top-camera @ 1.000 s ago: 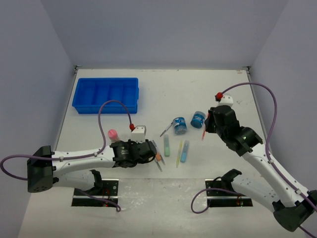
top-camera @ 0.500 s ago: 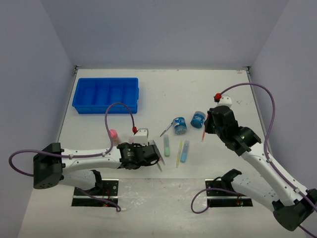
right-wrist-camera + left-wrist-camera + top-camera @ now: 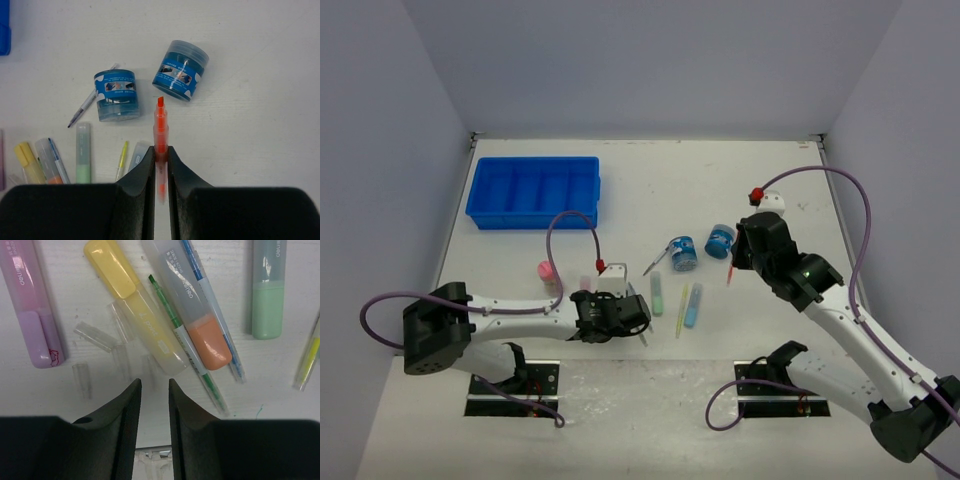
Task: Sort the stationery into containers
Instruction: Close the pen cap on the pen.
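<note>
Orange pen sits clamped in the right gripper (left gripper slightly parted, empty, near the yellow marker).

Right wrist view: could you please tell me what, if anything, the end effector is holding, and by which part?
The right end effector pinches a thin orange pen around the middle of its barrel, uncapped tip pointing away.

1. white table; bright blue tray at its far left;
2. two round blue tubs mid-table, on their sides; thin pen beside the left one;
3. pink-capped bottle near left;
4. purple marker, yellow marker, orange marker, green marker lying in a row near the front
</note>
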{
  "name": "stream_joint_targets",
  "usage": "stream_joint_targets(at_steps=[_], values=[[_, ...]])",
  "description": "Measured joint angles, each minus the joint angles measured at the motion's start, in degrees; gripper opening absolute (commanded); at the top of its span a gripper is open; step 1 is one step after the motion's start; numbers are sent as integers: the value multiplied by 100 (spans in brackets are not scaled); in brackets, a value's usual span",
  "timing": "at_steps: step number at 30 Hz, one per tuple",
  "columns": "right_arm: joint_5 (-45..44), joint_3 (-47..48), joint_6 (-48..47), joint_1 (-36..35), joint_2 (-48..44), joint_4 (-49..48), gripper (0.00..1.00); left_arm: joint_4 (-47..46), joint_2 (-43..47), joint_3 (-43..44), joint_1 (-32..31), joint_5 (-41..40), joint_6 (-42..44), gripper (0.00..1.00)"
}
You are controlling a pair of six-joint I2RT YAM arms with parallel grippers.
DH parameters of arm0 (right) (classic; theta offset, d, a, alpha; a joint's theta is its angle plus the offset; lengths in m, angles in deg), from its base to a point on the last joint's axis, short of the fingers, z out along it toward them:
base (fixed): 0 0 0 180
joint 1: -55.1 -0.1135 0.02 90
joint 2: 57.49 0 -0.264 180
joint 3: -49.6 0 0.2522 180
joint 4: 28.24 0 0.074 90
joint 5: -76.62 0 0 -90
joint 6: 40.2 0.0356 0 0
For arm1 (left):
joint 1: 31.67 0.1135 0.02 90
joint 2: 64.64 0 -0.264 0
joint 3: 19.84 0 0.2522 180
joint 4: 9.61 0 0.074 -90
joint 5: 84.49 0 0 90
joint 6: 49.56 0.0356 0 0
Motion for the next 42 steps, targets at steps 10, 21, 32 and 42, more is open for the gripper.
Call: stream_joint_targets(at_steps=[10, 21, 32, 42], values=[[47, 0, -35, 0, 0, -2, 0, -56, -51, -5, 0, -1, 2, 26], [142, 0, -39, 11, 13, -2, 0, -256, -328, -90, 0, 46, 39, 25], [163, 0, -54, 11, 54, -2, 0, -293, -469, -98, 0, 44, 39, 25], [293, 0, -79, 15, 55, -22, 0, -389, -553, -101, 0, -19, 81, 0]])
